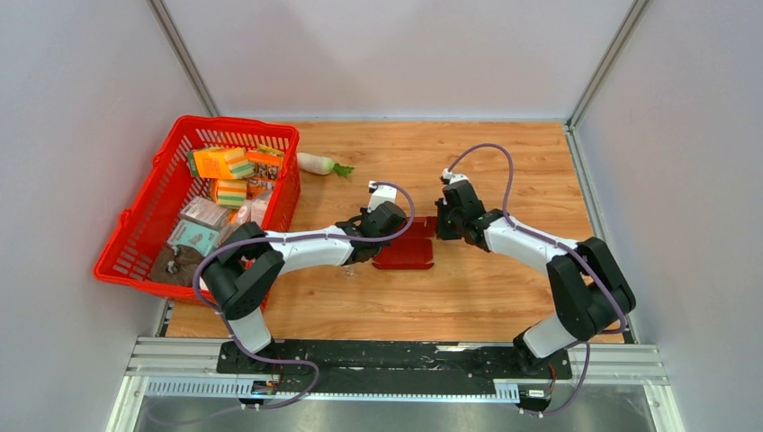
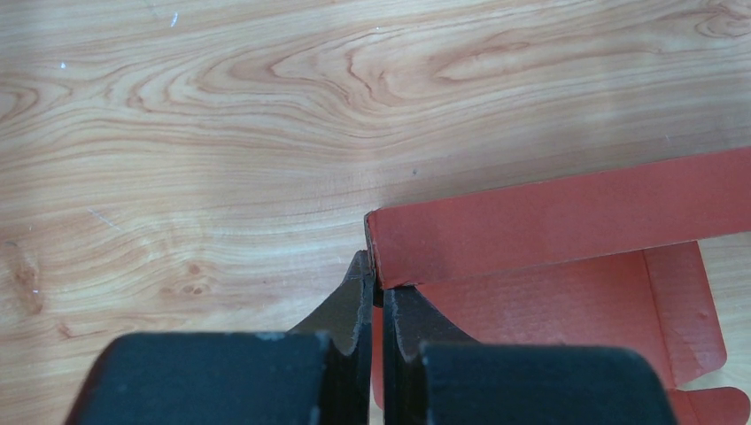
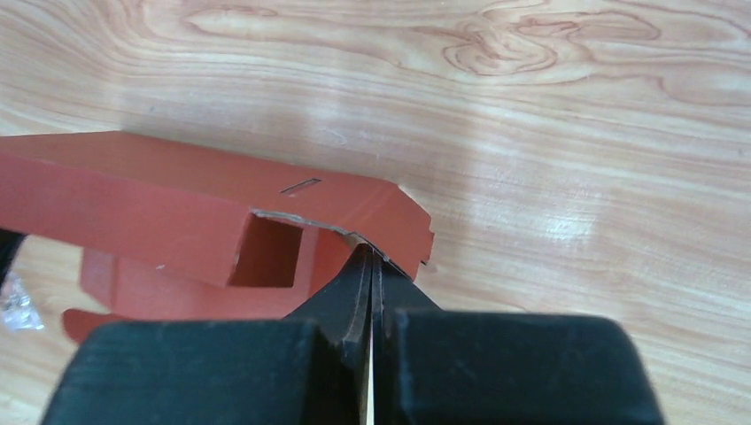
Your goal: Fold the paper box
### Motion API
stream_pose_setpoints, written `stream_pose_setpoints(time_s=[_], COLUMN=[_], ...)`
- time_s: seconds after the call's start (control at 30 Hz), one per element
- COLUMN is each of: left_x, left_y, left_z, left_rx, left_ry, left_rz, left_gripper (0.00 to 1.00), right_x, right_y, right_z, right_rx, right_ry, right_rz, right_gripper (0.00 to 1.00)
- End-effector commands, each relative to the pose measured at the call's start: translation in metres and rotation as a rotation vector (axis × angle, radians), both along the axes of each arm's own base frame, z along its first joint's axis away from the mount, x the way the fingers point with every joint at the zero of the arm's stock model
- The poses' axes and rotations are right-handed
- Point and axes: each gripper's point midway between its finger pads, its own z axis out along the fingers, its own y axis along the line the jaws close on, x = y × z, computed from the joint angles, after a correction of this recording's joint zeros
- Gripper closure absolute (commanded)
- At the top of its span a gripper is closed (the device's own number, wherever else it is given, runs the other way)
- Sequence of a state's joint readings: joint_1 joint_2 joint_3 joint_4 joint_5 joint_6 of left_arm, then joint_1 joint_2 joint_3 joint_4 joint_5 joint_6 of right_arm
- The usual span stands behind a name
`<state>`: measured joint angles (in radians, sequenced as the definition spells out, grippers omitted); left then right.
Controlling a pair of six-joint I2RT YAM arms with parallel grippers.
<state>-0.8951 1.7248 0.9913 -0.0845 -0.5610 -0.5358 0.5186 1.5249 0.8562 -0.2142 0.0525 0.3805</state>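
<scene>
We see a wooden table (image 1: pixel 504 297) boxed in by plain pale walls (image 1: pixel 396 54) left, far and right, evenly lit.

Paper box (image 2: pixel 567 217): thin dark red card, matt, faintly textured on its inner face, frayed pale at one flap edge. Tabletop (image 2: pixel 221 133): light wood grain, smooth, with a soft sheen. Jaws: black, matt, slightly grainy plastic. Basket (image 1: pixel 238 123): glossy red plastic mesh.
</scene>
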Motion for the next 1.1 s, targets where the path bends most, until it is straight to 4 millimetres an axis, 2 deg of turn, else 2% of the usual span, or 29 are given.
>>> stream_pose_setpoints(time_s=[0.0, 0.1, 0.37, 0.57, 0.7, 0.87, 0.93, 1.07], left_x=[-0.001, -0.002, -0.001, -0.001, -0.003, -0.003, -0.003, -0.003], left_y=[-0.002, -0.001, -0.006, -0.009, -0.009, -0.009, -0.009, -0.008], left_z=[0.006, 0.004, 0.001, 0.001, -0.003, -0.002, -0.001, 0.000], left_rx=[-0.009, -0.010, -0.025, -0.036, -0.038, -0.042, -0.044, -0.040], left_ry=[0.018, 0.022, 0.033, 0.035, 0.045, 0.044, 0.042, 0.038], left_rz=[0.007, 0.009, 0.007, 0.006, 0.005, 0.004, 0.004, 0.004], left_gripper=[1.00, 1.00, 1.00, 1.00, 1.00, 1.00, 1.00, 1.00], right_x=[0.023, 0.021, 0.019, 0.017, 0.013, 0.019, 0.020, 0.016], right_y=[-0.002, -0.008, -0.001, 0.014, 0.027, 0.043, 0.045, 0.042], right_z=[0.002, -0.012, -0.031, -0.025, -0.015, 0.001, -0.009, -0.010], right_rx=[-0.091, -0.127, -0.129, -0.097, -0.053, -0.005, -0.024, -0.034], right_ry=[-0.116, -0.097, -0.088, -0.110, -0.123, -0.175, -0.138, -0.102], right_rz=[-0.001, -0.019, -0.010, 0.058, 0.130, 0.182, 0.189, 0.182], right_gripper=[1.00, 1.00, 1.00, 1.00, 1.00, 1.00, 1.00, 1.00])
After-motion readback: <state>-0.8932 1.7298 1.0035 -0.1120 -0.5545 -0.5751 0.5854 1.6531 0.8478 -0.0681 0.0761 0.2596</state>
